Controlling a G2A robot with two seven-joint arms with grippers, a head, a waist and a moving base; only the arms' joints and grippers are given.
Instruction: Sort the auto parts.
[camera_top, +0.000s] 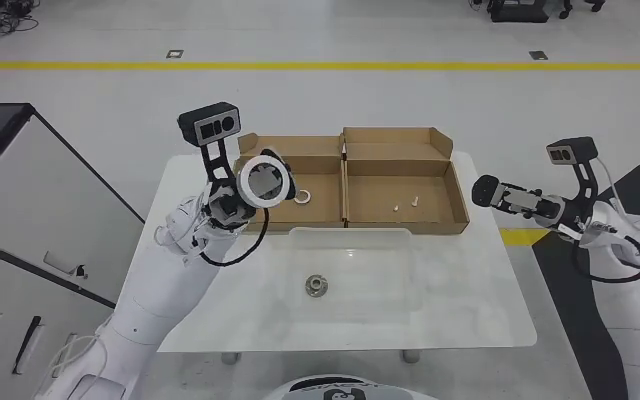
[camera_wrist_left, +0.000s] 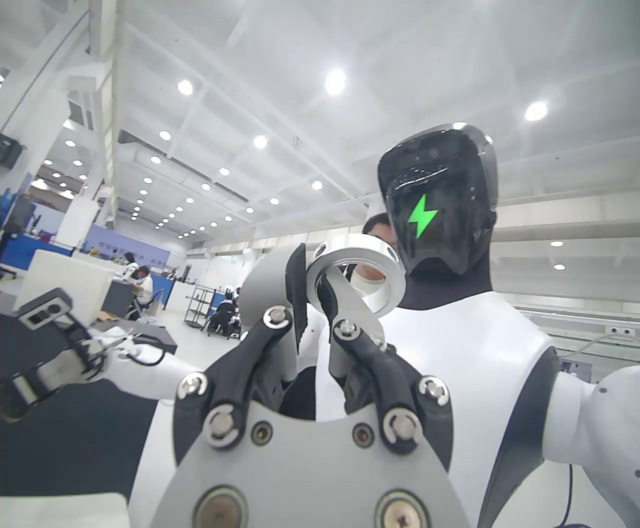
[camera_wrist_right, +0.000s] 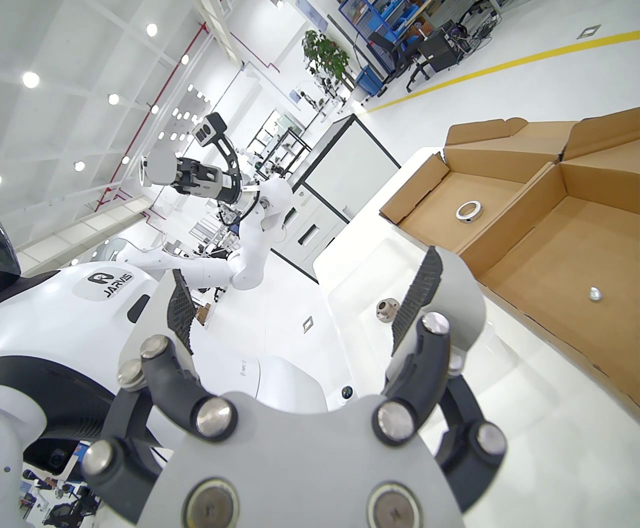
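We have the left gripper (camera_wrist_left: 310, 282) clamped on a metal ring (camera_wrist_left: 352, 247). One finger (camera_wrist_left: 296, 280) bears on the outside of the ring's wall and the other sits inside its bore, so most of the ring stands out beyond the fingertips. From above, the ring is held raised and appears to be over the left end of the left compartment of the cardboard box (camera_top: 380, 190).

A second ring (camera_top: 304, 196) lies on that compartment's floor, just past the fingers. We judge this to be the carrying step, with the drop not yet made. The next move calls for bringing the fingers down inside that compartment's walls and parting them, so that the ring lands beside its twin.

The right gripper (camera_top: 485, 190) hangs off the box's other side, its fingers spread wide with nothing between them. In the right wrist view a flanged hub (camera_wrist_right: 387, 307) in the clear tray (camera_top: 350, 232) shows just past one fingertip, and we take it as the likely next pick. Small bolts (camera_top: 405, 204) lie in the right compartment.
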